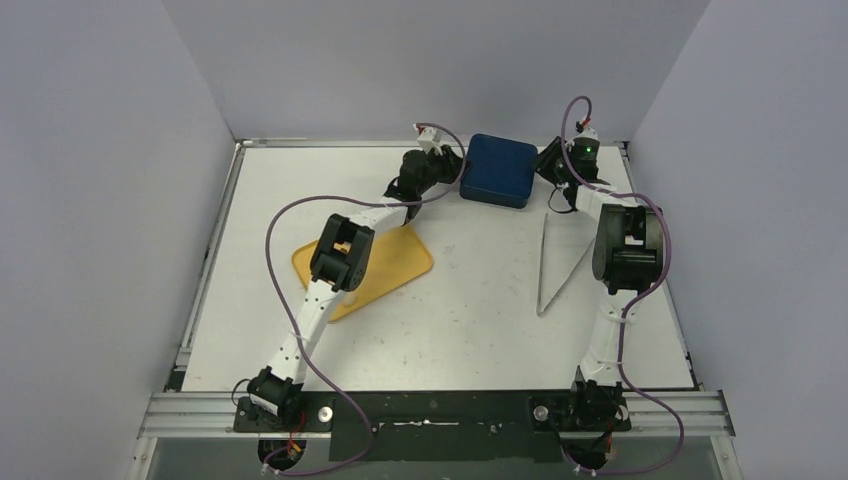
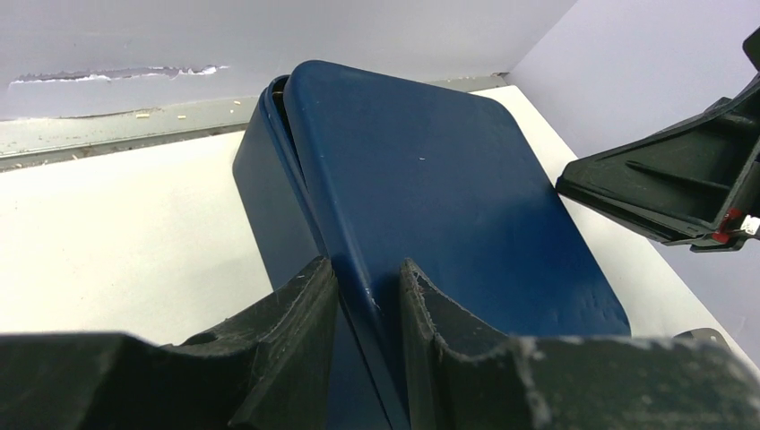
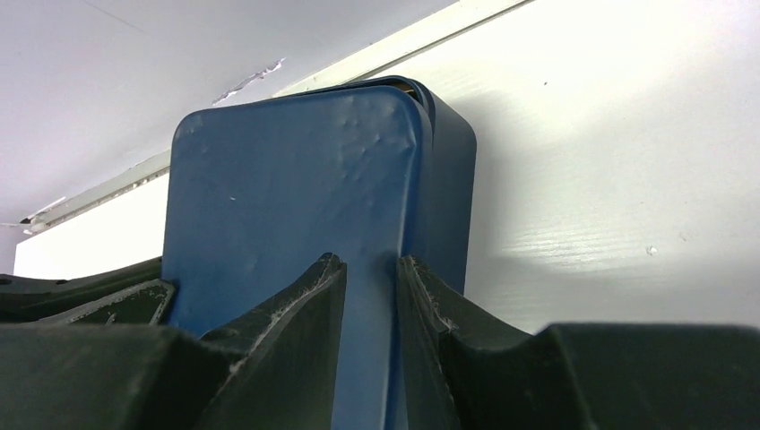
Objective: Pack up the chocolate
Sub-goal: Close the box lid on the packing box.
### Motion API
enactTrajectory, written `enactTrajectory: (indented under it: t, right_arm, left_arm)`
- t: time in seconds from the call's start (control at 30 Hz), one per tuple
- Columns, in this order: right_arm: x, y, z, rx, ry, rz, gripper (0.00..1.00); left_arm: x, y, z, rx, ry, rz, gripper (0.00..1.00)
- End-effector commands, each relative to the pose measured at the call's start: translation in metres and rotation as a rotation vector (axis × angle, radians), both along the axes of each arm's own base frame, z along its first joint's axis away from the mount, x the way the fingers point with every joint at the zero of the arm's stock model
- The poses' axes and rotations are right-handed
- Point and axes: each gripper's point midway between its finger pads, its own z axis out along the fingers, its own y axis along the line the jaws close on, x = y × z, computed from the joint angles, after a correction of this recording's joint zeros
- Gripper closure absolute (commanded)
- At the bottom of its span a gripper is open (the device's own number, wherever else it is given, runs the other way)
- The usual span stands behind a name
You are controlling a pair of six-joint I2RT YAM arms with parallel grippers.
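Both arms reached to the far middle of the bench (image 1: 470, 330). My left claw (image 2: 367, 269) was clamped on the left edge of the dark blue lid (image 2: 430, 170), and my right claw (image 3: 369, 260) was clamped on the opposite edge. The lid sat on the blue box (image 1: 498, 168), with a thin gap at one far corner. No view showed the chocolate; the lid blocked any look into the box. The yellow tray (image 1: 395, 262) lay partly under my left arm, apart from the box. The metal tongs (image 1: 560, 265) lay just beside my right arm.
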Motion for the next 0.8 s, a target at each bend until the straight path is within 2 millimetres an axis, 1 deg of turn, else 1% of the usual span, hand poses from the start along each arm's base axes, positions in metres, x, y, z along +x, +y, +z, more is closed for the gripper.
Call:
enactTrajectory:
  t: [0.0, 0.2, 0.4, 0.47, 0.53, 0.63, 0.7, 0.73, 0.77]
  right_arm:
    - [0.009, -0.003, 0.058, -0.008, -0.148, -0.005, 0.71]
    - [0.016, -0.004, 0.055, -0.006, -0.150, -0.002, 0.71]
    - [0.021, -0.010, 0.053, -0.023, -0.151, -0.022, 0.69]
    - [0.021, -0.012, 0.056, -0.035, -0.156, -0.026, 0.66]
    - [0.021, -0.013, 0.058, -0.042, -0.157, -0.029, 0.61]
    - [0.022, -0.016, 0.055, -0.054, -0.150, -0.043, 0.53]
    - [0.021, -0.018, 0.052, -0.058, -0.144, -0.054, 0.45]
    - [0.021, -0.018, 0.048, -0.055, -0.136, -0.056, 0.42]
    - [0.020, -0.018, 0.044, -0.049, -0.127, -0.057, 0.41]
  left_arm:
    - [0.001, -0.013, 0.042, -0.056, -0.145, -0.014, 0.71]
    - [0.003, -0.012, 0.041, -0.059, -0.152, 0.002, 0.71]
    - [0.005, -0.010, 0.039, -0.058, -0.145, 0.020, 0.70]
    - [0.006, -0.007, 0.040, -0.056, -0.132, 0.038, 0.65]
    - [0.007, -0.001, 0.046, -0.067, -0.121, 0.060, 0.60]
    - [0.004, 0.006, 0.066, -0.104, -0.142, 0.061, 0.56]
    - [0.004, 0.008, 0.072, -0.088, -0.149, 0.068, 0.52]
    - [0.004, 0.008, 0.072, -0.079, -0.150, 0.073, 0.50]
    - [0.004, 0.009, 0.072, -0.075, -0.151, 0.074, 0.48]
